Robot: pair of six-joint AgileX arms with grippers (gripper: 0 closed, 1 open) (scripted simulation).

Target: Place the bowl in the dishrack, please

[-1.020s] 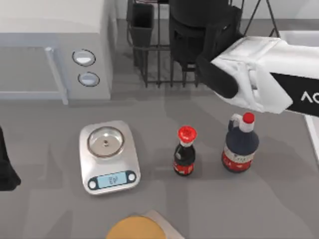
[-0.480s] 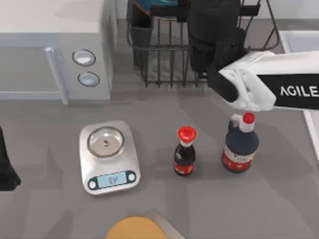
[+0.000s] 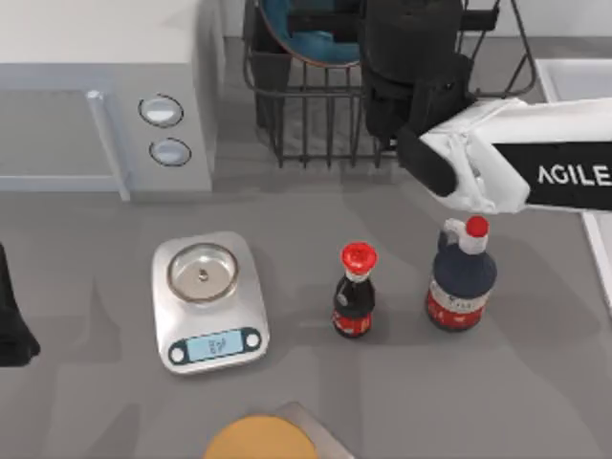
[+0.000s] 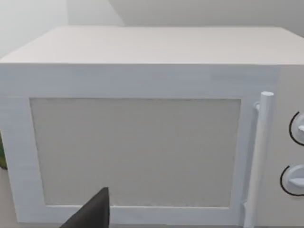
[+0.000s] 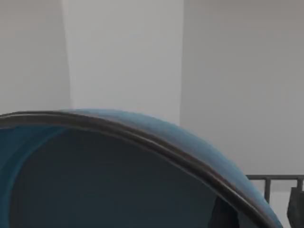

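The bowl (image 3: 311, 33) is showing a smooth, softly glossy teal glaze with a thin brown rim, sitting inside the rack (image 3: 316, 115) of thin matt black wire. Left of the rack, the microwave (image 3: 105, 86) is looking like matt white plastic. In front of the rack, the scale (image 3: 210, 301) is gleaming as brushed metal with a shiny steel pan. Beside the scale, two bottles (image 3: 354, 292) are shining dark and glossy under red plastic caps.
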